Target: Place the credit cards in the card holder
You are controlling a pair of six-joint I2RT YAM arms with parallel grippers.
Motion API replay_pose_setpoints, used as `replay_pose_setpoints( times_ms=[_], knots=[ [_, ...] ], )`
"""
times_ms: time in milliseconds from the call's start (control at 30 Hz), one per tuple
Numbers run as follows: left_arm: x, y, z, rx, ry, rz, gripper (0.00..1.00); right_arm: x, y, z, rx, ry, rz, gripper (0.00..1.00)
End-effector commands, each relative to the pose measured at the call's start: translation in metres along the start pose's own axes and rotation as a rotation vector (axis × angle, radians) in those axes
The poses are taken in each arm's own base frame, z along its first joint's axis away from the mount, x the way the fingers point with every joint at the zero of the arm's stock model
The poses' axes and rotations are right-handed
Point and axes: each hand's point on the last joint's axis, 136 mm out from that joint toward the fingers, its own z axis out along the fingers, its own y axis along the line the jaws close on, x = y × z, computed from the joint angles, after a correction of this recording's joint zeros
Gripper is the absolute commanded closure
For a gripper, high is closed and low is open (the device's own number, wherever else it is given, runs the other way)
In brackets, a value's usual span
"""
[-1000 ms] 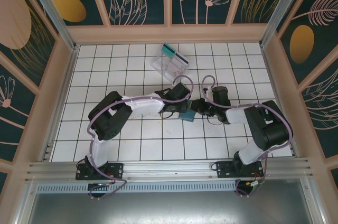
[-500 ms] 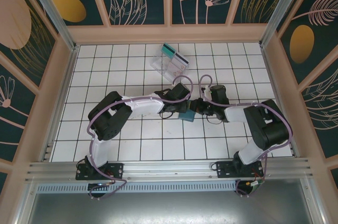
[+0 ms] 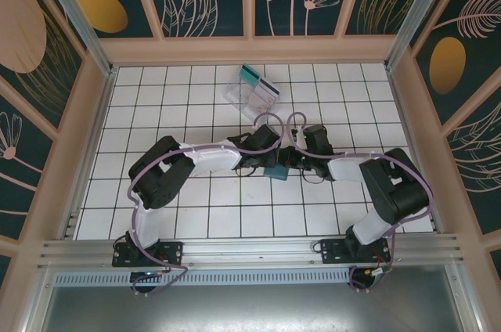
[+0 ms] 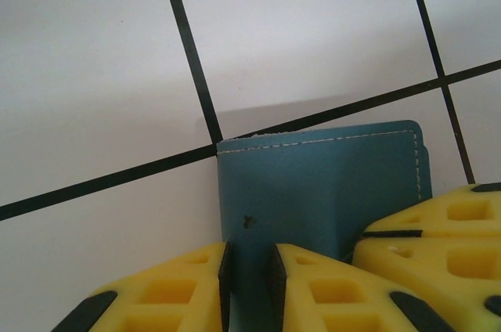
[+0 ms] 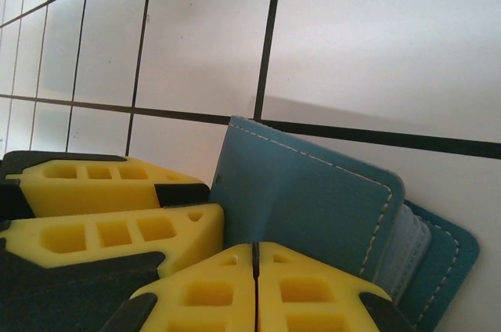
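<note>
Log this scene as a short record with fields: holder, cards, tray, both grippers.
holder: small dark-teal folding card holder, on the white gridded table, cover partly lifted
left gripper: yellow fingers closing on the holder's cover
right gripper: fingers shut on the cover's edge
cards: teal-green plastic card and whitish dark-striped card, at the clear plastic tray's far side, apart from the holder
task state: neither card inserted yet
</note>
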Motion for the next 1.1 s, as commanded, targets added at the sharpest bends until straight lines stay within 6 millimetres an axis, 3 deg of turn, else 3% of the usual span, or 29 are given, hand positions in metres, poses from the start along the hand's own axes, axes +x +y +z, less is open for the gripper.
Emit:
replay_pose_setpoints(
  times_ms=[0,300,500,767,1067],
  knots=[
    [0.069,0.006,0.015,-0.001,0.214,0.022,0.77,0.072,-0.031,0.009,0.147,0.207,0.027,0.95],
    [0.073,0.011,0.018,-0.016,0.219,0.022,0.78,0.102,-0.047,0.001,0.264,0.193,0.008,0.98],
    [0.079,0.011,0.021,0.005,0.22,0.0,0.79,0.141,-0.066,-0.005,0.325,0.157,0.037,0.99],
    [0.087,0.019,0.022,0.006,0.218,0.003,0.81,0.174,-0.095,-0.009,0.457,0.132,0.005,1.0],
    [0.074,0.018,0.015,0.028,0.158,-0.002,0.81,0.209,-0.105,0.0,0.558,0.22,-0.067,1.0]
  ],
)
